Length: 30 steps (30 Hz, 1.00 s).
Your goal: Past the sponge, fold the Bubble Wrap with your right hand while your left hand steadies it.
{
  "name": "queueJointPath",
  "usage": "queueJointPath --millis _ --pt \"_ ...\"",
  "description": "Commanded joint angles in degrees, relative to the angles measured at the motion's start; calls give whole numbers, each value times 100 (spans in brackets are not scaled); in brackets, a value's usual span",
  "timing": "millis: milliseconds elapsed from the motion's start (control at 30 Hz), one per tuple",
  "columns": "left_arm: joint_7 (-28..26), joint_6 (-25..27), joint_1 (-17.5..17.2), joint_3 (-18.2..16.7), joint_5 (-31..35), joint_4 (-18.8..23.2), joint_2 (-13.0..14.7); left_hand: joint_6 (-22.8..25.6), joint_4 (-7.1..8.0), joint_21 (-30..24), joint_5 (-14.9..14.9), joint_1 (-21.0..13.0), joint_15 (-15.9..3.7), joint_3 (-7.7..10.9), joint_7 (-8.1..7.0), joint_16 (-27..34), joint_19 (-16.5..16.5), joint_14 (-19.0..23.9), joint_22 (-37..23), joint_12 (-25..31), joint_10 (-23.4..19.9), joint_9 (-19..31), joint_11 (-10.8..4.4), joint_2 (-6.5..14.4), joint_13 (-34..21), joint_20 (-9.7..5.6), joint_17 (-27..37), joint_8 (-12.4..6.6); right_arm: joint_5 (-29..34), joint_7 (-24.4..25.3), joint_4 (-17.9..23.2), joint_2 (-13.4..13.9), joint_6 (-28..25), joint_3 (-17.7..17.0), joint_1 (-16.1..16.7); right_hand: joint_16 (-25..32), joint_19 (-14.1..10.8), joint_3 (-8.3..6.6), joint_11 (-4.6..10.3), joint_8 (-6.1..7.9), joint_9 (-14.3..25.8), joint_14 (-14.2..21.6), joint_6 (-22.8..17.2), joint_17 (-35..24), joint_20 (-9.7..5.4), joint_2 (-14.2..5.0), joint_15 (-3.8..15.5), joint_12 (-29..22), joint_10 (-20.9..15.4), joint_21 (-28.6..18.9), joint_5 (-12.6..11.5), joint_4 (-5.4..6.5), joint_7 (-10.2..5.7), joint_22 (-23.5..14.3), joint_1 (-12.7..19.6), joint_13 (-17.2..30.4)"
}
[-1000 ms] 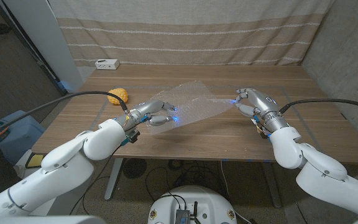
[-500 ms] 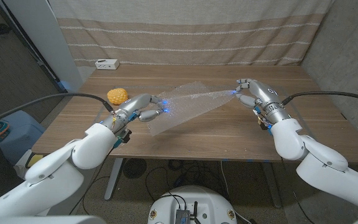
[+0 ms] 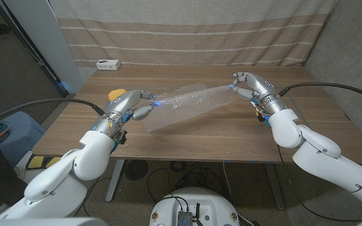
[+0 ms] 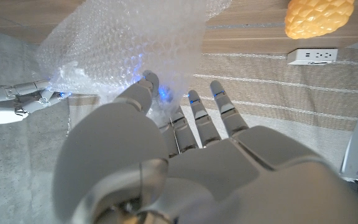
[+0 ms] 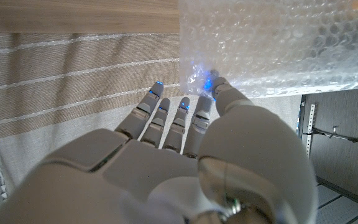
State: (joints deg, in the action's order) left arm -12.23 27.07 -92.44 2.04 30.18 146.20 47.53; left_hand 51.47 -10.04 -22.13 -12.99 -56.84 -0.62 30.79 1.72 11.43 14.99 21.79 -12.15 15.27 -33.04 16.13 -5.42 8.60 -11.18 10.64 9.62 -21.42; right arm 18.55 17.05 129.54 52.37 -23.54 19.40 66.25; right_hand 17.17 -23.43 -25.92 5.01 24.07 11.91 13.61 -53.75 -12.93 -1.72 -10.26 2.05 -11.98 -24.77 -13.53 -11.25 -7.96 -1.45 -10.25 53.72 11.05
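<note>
Bubble Wrap (image 3: 184,105): clear, bubbly sheet stretched taut above table (image 3: 231,135), sagging at front; left hand (image 3: 134,104) pinches 1 end, right hand (image 3: 247,85) pinches other. Sponge (image 3: 115,95) behind left hand.

The left robot hand (image 3: 135,103) hides most of the sponge (image 3: 112,95); the socket strip's (image 3: 107,64) detail is too small to tell.

Your head view looks down from above over the wooden table (image 3: 187,135) toward the striped curtain (image 3: 187,34), arms entering from the bottom corners. Each wrist view sits close behind its own hand, looking along the fingers, turned upside down. All three share the bubble wrap (image 3: 184,103) (image 4: 126,46) (image 5: 272,43).
</note>
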Motion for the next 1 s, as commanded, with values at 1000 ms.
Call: queueJointPath --millis 1000 --pt "-340 878 2643 1631 -34 -1646 -24 613 4 -77 -139 -60 -85 68 488 -46 -7 211 -22 -71 -89 -42 -6 -79 -22 -83 -4 44 -56 -359 -3316 -1498 1241 1500 -3052 56 -43 55 19 61 36 98 -59 -22 36 -28 682 9 -102 1 -47 48 -1 -30 114 30"
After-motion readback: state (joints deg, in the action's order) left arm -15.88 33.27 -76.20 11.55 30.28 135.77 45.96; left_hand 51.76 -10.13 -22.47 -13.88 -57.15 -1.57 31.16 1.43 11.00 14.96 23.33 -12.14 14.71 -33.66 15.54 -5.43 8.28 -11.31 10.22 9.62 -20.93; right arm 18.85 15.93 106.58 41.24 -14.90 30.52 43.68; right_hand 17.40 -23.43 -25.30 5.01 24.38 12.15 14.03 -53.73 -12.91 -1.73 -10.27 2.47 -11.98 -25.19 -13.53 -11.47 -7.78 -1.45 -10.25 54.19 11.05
